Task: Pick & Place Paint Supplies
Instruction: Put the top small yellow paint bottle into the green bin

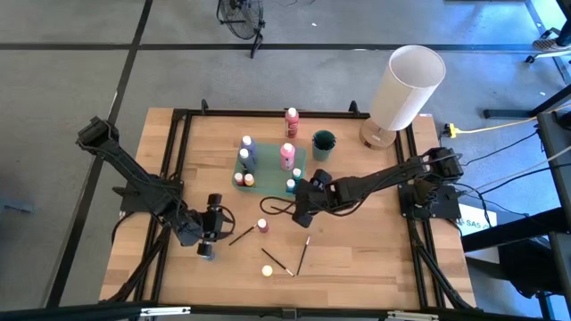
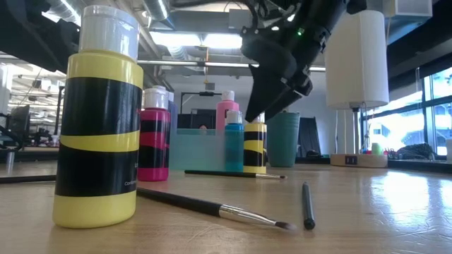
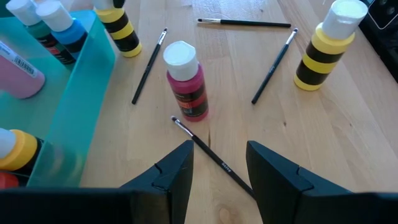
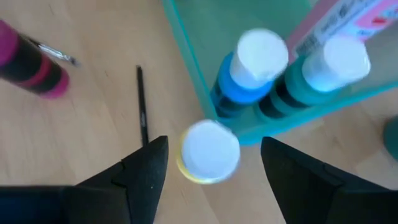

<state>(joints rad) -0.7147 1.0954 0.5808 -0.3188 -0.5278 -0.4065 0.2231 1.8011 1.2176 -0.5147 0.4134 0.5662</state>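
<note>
A teal tray (image 1: 270, 168) holds several white-capped paint bottles. Just outside its near right corner stands a yellow-and-black bottle (image 4: 208, 152). My right gripper (image 4: 214, 142) hangs open above it, one finger on either side of its white cap, with gaps showing. On the bare wood nearer the front are a red bottle (image 3: 188, 84), a second yellow bottle (image 3: 326, 46) and three thin brushes. My left gripper (image 3: 217, 149) is open above one brush (image 3: 211, 152), whose shaft runs under the gap between its fingers.
A big white cylinder (image 1: 406, 85) on a wooden base stands at the far right. A dark green cup (image 1: 323, 143) sits beside the tray, and a pink bottle (image 1: 292, 116) stands beyond it. A black cable loop (image 1: 277, 207) lies between the grippers.
</note>
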